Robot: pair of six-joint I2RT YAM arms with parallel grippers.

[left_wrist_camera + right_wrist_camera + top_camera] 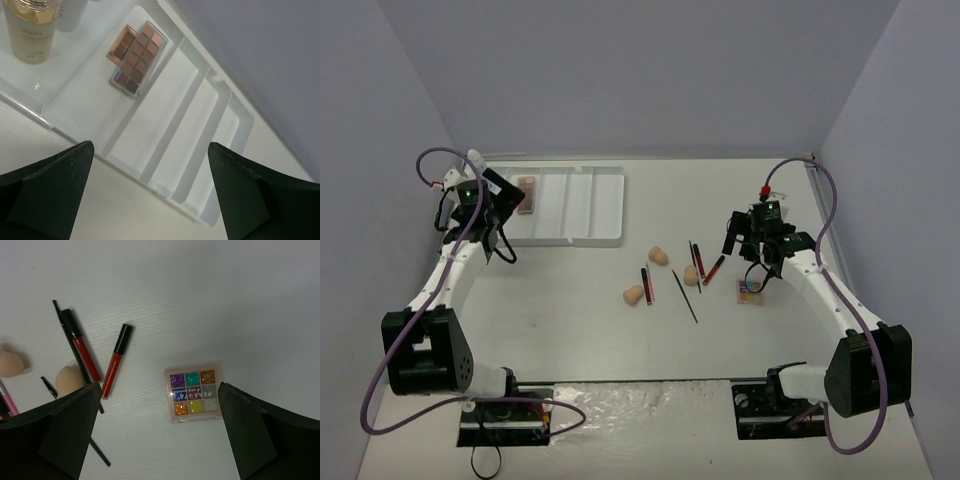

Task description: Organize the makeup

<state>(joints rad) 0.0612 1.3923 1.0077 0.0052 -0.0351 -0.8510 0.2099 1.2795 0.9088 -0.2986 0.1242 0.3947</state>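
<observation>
From above, the left gripper (485, 208) hangs over the left end of the white ridged plastic tray (582, 205), its jaws spread and holding nothing. The right gripper (757, 250) hovers above the pale table (570, 335), equally released and empty. One flat brown eyeshadow palette (527, 194) shows in the tray. Loose on the table lie three peach egg-shaped sponges (659, 256), three red-and-black sticks (715, 268), two long thin black pencils (685, 297) and one small square multicolour palette (750, 291), just beside the right gripper.

The left wrist view shows two palettes in the tray's wide compartment, the brown-shaded one lying partly on a tan palette (120, 44). At the top left stand one clear tan-filled tube (31, 27) and one white bottle (75, 12), which is cut off by the frame.

The right wrist view shows the nine-pan multicolour palette between the two open black fingers (60, 435). To its left are two red gloss sticks with black caps, two sponges and thin black pencils.
</observation>
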